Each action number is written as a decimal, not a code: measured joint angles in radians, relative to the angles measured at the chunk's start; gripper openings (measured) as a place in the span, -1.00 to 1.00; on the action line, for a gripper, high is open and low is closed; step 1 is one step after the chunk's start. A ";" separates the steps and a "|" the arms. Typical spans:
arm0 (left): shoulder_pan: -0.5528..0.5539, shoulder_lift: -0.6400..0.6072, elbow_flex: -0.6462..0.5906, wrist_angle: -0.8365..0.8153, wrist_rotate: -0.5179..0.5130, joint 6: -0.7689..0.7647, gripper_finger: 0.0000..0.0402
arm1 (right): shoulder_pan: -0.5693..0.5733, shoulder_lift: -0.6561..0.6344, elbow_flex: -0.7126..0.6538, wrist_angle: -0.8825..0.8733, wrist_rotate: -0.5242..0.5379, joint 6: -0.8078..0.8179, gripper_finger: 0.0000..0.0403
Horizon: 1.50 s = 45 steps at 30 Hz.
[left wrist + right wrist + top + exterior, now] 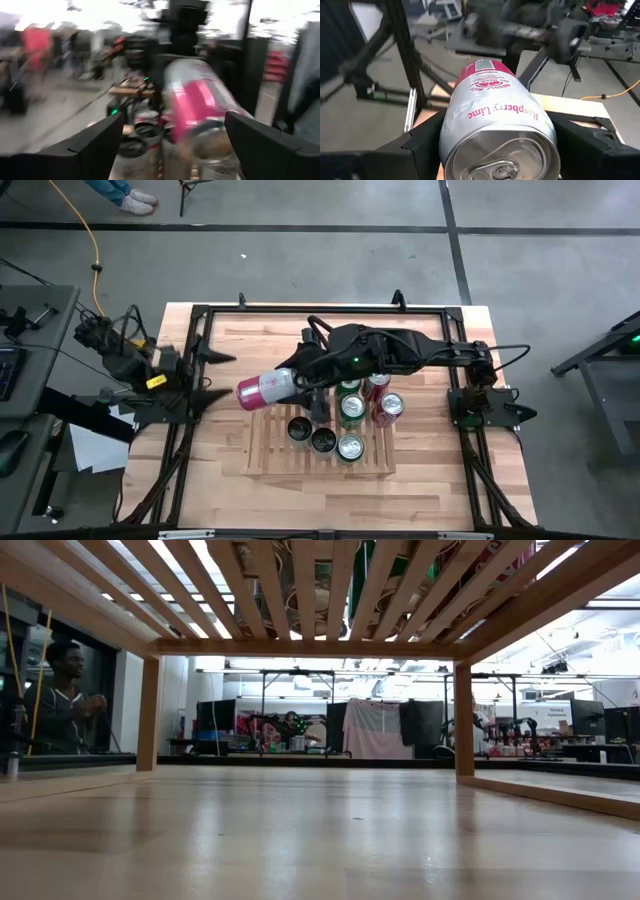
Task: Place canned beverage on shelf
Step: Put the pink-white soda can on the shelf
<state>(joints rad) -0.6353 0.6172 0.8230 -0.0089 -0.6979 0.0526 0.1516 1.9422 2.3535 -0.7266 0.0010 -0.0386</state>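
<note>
Right gripper [288, 385]: clamped on one pink-and-white can [263, 388], lying sideways, held above the shelf's back left corner; same can fills the right wrist view [497, 125], a finger [417, 145] on each side. Left gripper [215, 377]: spread wide, holding nothing, at the table's left edge, just beside the can's base. Shelf [270, 450]: one slatted wooden rack, mid-table. Standing on it: seven cans [350, 447], clustered toward the right side.
</note>
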 joint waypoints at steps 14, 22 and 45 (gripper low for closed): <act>0.000 0.002 0.288 -0.304 -0.066 -0.730 0.68 | 0.054 0.003 0.001 -0.036 0.119 -0.344 0.41; 0.000 -0.002 0.302 -0.290 -0.063 -0.766 0.68 | 0.026 0.008 0.002 0.084 0.121 -0.329 0.41; 0.004 0.179 0.300 -0.399 0.333 -1.029 0.68 | 0.050 0.050 0.002 0.105 -0.087 -0.228 0.41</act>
<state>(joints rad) -0.6317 0.7960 1.1234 -0.4076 -0.3649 -0.9760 0.2017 1.9926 2.3550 -0.6220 -0.0863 -0.2663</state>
